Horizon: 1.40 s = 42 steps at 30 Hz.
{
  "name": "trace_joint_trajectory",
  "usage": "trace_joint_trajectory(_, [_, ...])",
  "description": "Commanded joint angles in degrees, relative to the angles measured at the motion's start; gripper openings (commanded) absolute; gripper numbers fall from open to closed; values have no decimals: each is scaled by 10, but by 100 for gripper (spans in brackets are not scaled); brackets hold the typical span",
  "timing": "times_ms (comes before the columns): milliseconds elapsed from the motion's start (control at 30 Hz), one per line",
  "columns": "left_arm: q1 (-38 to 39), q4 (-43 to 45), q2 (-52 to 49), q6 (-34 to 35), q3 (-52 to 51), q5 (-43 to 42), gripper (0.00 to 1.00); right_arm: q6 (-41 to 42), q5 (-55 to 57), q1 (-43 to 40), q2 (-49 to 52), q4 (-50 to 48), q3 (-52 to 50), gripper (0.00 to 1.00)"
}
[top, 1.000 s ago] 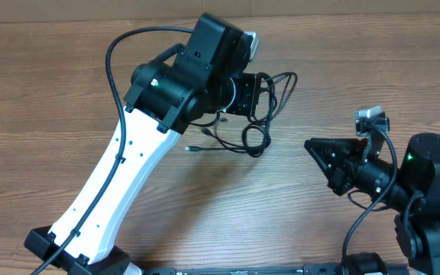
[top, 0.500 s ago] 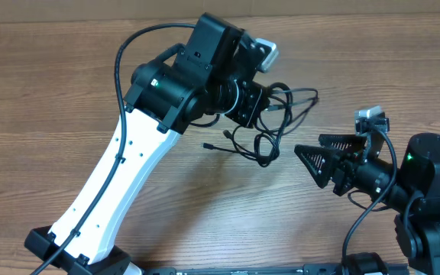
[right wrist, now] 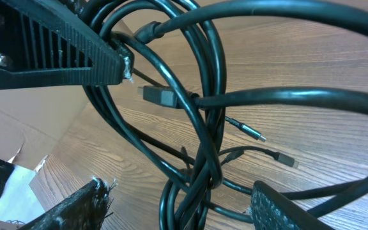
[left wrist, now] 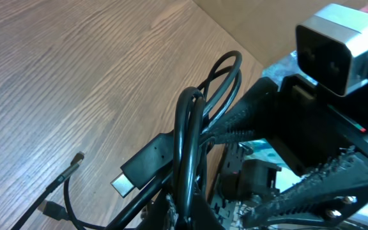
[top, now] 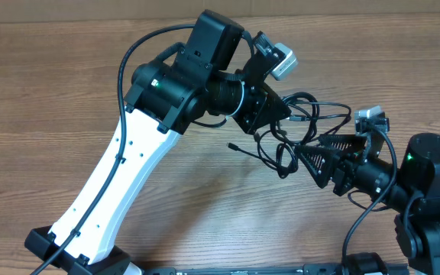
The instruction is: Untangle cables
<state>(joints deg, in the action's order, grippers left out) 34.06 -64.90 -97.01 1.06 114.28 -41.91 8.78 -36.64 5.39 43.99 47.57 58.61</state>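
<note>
- left fingers (top: 272, 114): clamped on the cables (right wrist: 204, 167), which have been carried rightward and hang high above the table (top: 52, 76).
- right fingers (top: 313, 156): now spread apart around the cables above the table; a second grip seems near.

glossy blk rubbery cables (left wrist: 187, 144) on matt wood-grain table (top: 52, 76).
</note>
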Motion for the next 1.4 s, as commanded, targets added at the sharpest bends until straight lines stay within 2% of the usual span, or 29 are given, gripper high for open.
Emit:
trace_joint_trajectory(0, [5, 0, 14, -17, 10, -31, 4, -3, 0, 1, -5, -3, 7, 70])
trace_joint_trajectory(167, [5, -11, 14, -28, 10, -31, 4, -3, 0, 1, -5, -3, 7, 67])
trace_joint_trajectory(233, [5, -11, 14, -28, 10, -32, 4, -3, 0, 1, -5, -3, 7, 57])
trace_joint_trajectory(300, [5, -11, 13, -28, 10, -37, 4, -3, 0, 1, -5, -3, 7, 53])
trace_joint_trajectory(400, [6, -10, 13, -28, 10, -64, 4, -3, 0, 1, -5, -5, 7, 53])
trace_joint_trajectory(600, [23, -8, 13, -28, 10, -64, 4, -3, 0, 1, -5, -5, 7, 51])
trace_joint_trajectory(733, [33, -9, 13, -28, 10, -59, 4, -3, -1, 1, -5, -5, 7, 32])
trace_joint_trajectory(833, [32, -9, 13, -27, 10, -45, 4, -3, -1, 1, -5, -4, 7, 23])
trace_joint_trajectory(1167, [30, -9, 13, 109, 10, 122, 4, -3, -1, 1, -5, 6, 7, 14])
trace_joint_trajectory(1267, [30, -9, 13, 139, 10, 156, 4, -3, -1, 1, -5, 6, 7, 13])
trace_joint_trajectory(1367, [30, -9, 13, 160, 10, 172, 4, -3, -1, 1, -5, 8, 7, 8])
